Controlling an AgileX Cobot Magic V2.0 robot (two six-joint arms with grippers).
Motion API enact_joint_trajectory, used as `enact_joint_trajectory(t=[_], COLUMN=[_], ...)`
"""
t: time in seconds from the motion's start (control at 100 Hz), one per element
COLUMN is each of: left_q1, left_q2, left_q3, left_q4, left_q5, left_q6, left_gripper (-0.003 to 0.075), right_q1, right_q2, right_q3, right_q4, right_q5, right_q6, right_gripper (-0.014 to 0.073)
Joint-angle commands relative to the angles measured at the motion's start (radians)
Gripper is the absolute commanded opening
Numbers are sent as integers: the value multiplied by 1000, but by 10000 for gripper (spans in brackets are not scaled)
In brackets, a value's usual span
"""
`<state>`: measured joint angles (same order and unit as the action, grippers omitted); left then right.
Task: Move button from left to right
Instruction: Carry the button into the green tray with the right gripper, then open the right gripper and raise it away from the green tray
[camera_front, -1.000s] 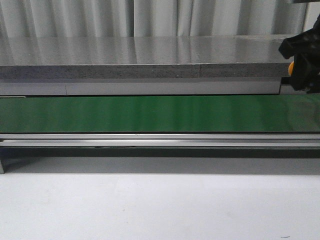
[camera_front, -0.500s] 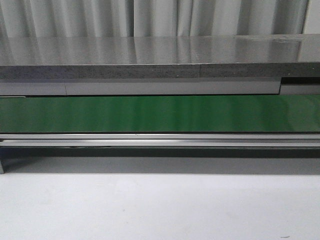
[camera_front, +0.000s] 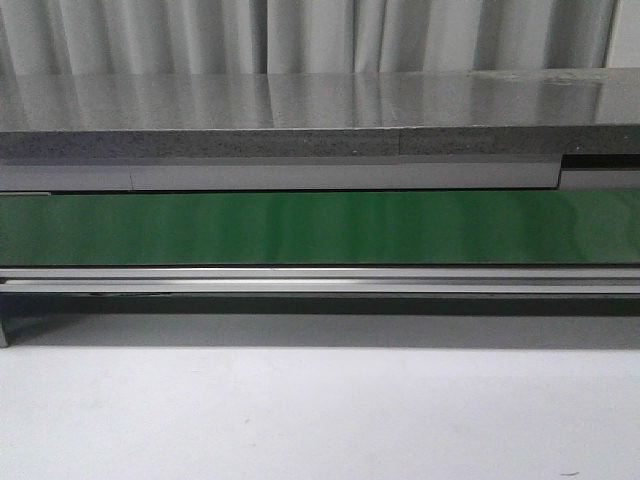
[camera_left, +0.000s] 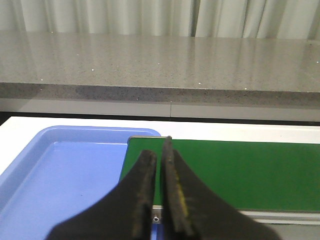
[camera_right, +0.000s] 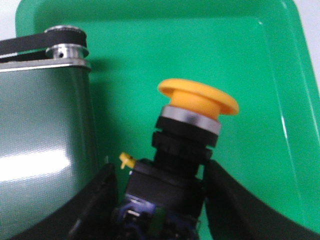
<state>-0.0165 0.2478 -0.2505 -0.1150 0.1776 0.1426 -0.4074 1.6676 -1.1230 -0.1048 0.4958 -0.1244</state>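
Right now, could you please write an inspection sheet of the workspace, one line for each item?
Surface: green conveyor belt bare in front view; white table below.
Job's things: button, yellow head, held over the green tray.
Clutter: nothing seen; blue tray looks empty.
Grippers: right gripper shut on the button; left gripper closed, holding nothing, above belt end.
Cables: nothing seen.
Surroundings: grey counter, pale curtain behind.
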Motion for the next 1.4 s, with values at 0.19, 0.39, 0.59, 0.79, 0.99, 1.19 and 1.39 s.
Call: enact_joint_trajectory(t=[0.19,0.39,0.59,0.79,0.99,1.19,1.39], left_q1=[-7,-7,-7,-7,-7,-7,-7], left_q2=[7,7,7,7,7,7,7], left_q3=[-30,-30,-30,-30,-30,-30,-30], left_q4=[-2,-2,-2,-2,-2,-2,-2], left_q5=[-85,-85,-85,-85,-85,-85,-85], left_q6=[-2,-2,-2,-2,-2,-2,-2], left_gripper=[5,5,5,5,5,5,5], right_q1=[-6,-6,-6,-6,-6,-6,-6], right_q2=[41,78,80,80,80,80,53], right_q3=[-36,-36,-36,-36,-36,-36,-37], right_q4=[-14,-14,-14,-14,-14,-14,-12], right_q5=[-45,-31,-36,-35,-36,-36,-26], right_q6=[-14,-14,-14,-14,-14,-14,-9], right_gripper=[174,174,174,283,424,425,425])
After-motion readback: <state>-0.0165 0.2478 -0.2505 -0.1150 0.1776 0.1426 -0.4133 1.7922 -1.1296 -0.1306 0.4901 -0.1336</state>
